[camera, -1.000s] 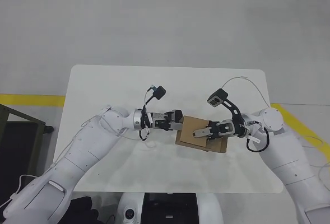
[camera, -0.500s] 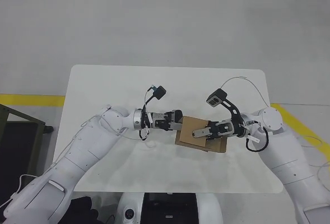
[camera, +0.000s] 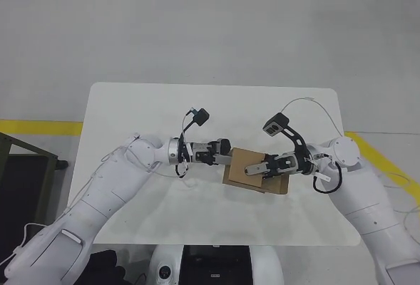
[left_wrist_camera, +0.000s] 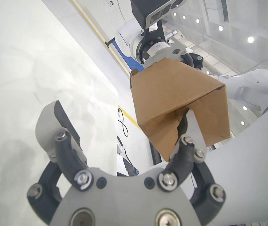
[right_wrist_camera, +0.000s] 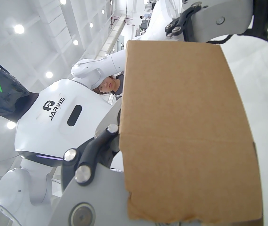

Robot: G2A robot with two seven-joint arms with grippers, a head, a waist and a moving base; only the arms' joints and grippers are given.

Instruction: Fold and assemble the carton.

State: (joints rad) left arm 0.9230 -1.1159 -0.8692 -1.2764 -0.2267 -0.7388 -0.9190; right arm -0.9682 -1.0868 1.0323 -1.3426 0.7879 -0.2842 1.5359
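Note:
A brown cardboard carton [camera: 256, 171], partly folded into a sleeve, is held above the white table [camera: 145, 107] right of its centre. My right gripper [camera: 257, 169] comes in from the right and is shut on the carton, one finger lying across its top panel. In the right wrist view the carton [right_wrist_camera: 185, 123] hides the fingertips. My left gripper [camera: 225, 151] stands open at the carton's left end. In the left wrist view, one finger [left_wrist_camera: 190, 128] of the left gripper [left_wrist_camera: 124, 115] sits inside the open end of the carton [left_wrist_camera: 176, 95], at a loose flap. The other finger [left_wrist_camera: 61, 121] is free.
A thin white cable [camera: 311, 100] lies near the table's far right corner. A dark frame [camera: 3, 153] stands on the floor off the table's left side. The left half of the table is bare.
The left wrist has hardly moved. The carton and the right arm have stayed where they were.

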